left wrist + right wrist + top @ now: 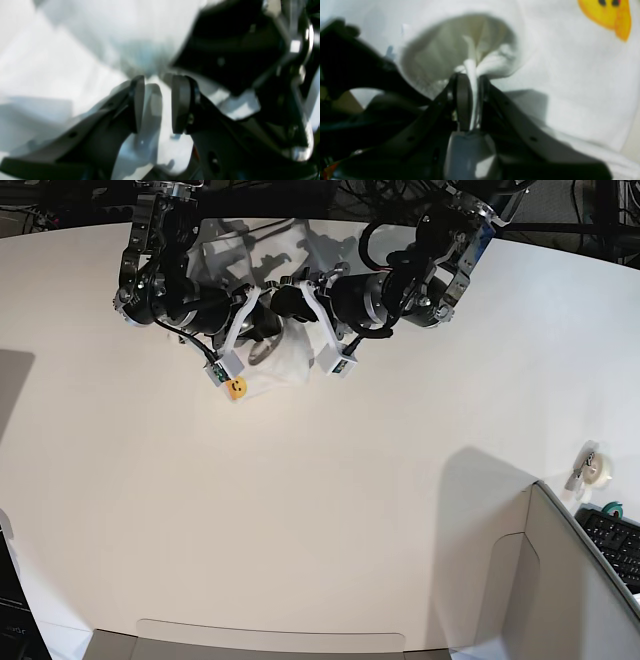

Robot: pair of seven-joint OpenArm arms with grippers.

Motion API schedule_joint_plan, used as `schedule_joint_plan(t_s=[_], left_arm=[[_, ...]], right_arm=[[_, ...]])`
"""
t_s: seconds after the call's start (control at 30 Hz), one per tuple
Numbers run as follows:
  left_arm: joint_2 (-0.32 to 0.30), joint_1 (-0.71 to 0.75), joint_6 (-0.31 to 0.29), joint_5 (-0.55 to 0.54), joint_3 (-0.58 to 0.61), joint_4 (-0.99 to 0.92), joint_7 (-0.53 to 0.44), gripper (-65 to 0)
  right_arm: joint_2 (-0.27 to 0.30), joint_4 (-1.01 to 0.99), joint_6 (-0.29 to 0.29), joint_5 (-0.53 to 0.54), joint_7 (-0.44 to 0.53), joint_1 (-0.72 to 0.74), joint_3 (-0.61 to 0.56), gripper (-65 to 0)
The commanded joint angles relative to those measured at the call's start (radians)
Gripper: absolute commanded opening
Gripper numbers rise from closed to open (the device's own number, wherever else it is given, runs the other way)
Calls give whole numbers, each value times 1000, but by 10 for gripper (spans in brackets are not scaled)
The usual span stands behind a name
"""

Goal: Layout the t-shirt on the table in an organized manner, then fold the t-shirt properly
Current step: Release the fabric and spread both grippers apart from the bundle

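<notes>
Right wrist view is showing the right tool (470, 92) pinching a bunched fold of the limp, light t-shirt (570, 82), crumpled at the desk's (300, 520) far edge; the left tool (156, 103) is gaping, released. Hems or shoulder seams look the best places to grip.

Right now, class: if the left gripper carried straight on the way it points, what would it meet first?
Most likely the t-shirt: white cloth fills the view just beyond the open left gripper. The picture is blurred, so depth is uncertain.
</notes>
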Motion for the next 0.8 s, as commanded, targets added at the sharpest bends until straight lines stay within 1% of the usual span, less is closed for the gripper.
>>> schedule_joint_plan(t_s=[0.0,0.03,0.1,0.27,0.33,0.47,0.53,0.63,0.77], left_arm=[[-10,-14,3,-15,-6,43,-10,-458],[-20,-14,3,-15,-12,64,-10,-458],[-27,-9,3,-15,-64,101,-4,-458],[-27,48,3,-16,-261,147,-4,-458],[-30,66,5,-16,-319,150,-2,-458],[-52,98,5,-15,-404,150,-2,-458],[-55,107,5,-15,-442,151,-2,-458],[-55,107,5,-15,-486,151,-2,-458],[-56,107,5,-15,-528,151,-2,-458]], right_arm=[[-3,17,5,24,8,13,-15,-650],[-3,15,5,24,8,21,-24,-650],[-3,14,5,22,8,26,-45,-650],[-3,14,5,22,8,35,-71,-650],[-3,14,5,21,8,39,-73,-650],[-3,11,5,16,-26,59,-93,-650],[11,11,5,15,-41,65,-118,-650],[19,9,5,15,-46,76,-157,-650],[19,-48,5,15,-47,81,-200,-650]])
